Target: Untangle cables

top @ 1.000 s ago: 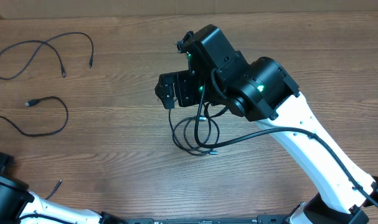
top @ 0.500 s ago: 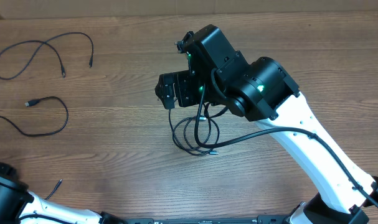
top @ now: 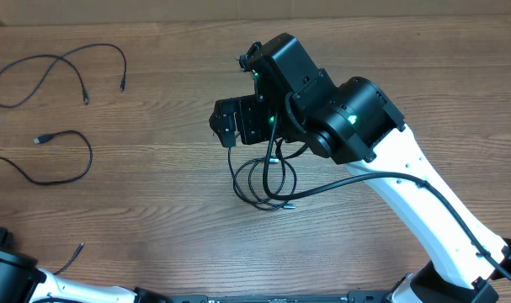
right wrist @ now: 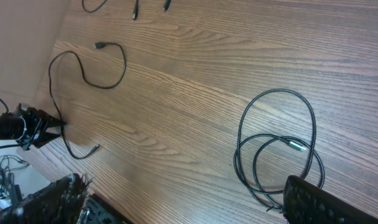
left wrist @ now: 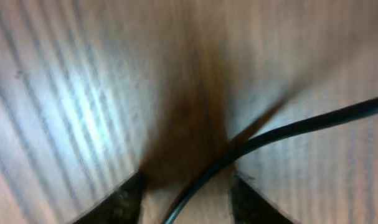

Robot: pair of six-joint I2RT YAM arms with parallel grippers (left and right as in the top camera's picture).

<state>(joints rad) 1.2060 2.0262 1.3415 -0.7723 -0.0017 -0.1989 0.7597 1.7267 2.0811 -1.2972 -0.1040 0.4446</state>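
A cable (left wrist: 282, 132) runs across the left wrist view and passes between the tips of my left gripper (left wrist: 189, 194), whose jaws stand apart on either side of it, just above the wood. In the right wrist view this gripper (right wrist: 39, 127) sits at the table's left edge beside that long cable (right wrist: 117, 74). A tangled coil of cables (top: 263, 181) lies mid-table. My right gripper (top: 238, 122) hovers over its far end, wide open and holding nothing, with the coil (right wrist: 279, 149) showing between its fingers. Another cable (top: 61, 61) lies at the far left.
The looped cable with a small plug (top: 70, 172) lies at the left, and its loose tip (top: 74, 251) pokes out near the front edge. The right arm (top: 423, 202) spans the right half of the table. The table edge (right wrist: 58, 168) drops off beside the left gripper.
In the overhead view the left arm's dark end has slid down, almost out of the picture. The right arm and the coil have not moved.
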